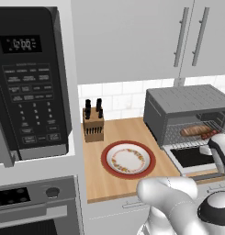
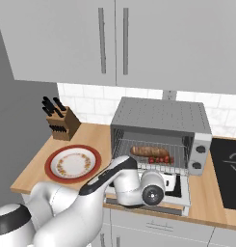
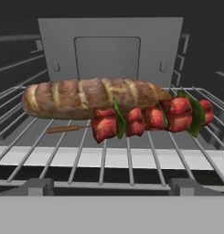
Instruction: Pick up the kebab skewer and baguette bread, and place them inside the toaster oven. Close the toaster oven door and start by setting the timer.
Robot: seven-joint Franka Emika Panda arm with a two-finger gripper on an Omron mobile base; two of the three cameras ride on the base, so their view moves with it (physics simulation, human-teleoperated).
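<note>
The toaster oven [image 1: 187, 98] [image 2: 160, 116] stands on the counter with its door [image 1: 192, 158] [image 2: 179, 190] folded down flat. On its wire rack lies the baguette bread [image 1: 195, 130] [image 2: 149, 151] [image 3: 86, 96]. The kebab skewer [image 1: 208, 134] [image 2: 162, 159] [image 3: 150, 118] lies just in front of the loaf, touching its right half. My gripper [image 3: 111, 185] hovers over the lowered door, facing straight into the oven mouth. Its fingertips [image 3: 38, 185] stand wide apart and open, with nothing between them.
A red-rimmed plate [image 1: 106, 158] [image 2: 49, 166] sits left of the oven, with a knife block [image 1: 93, 121] [image 2: 61, 123] behind it. The black microwave [image 1: 26, 82] hangs far left above a range. A dark cooktop [image 2: 228, 169] lies right of the oven.
</note>
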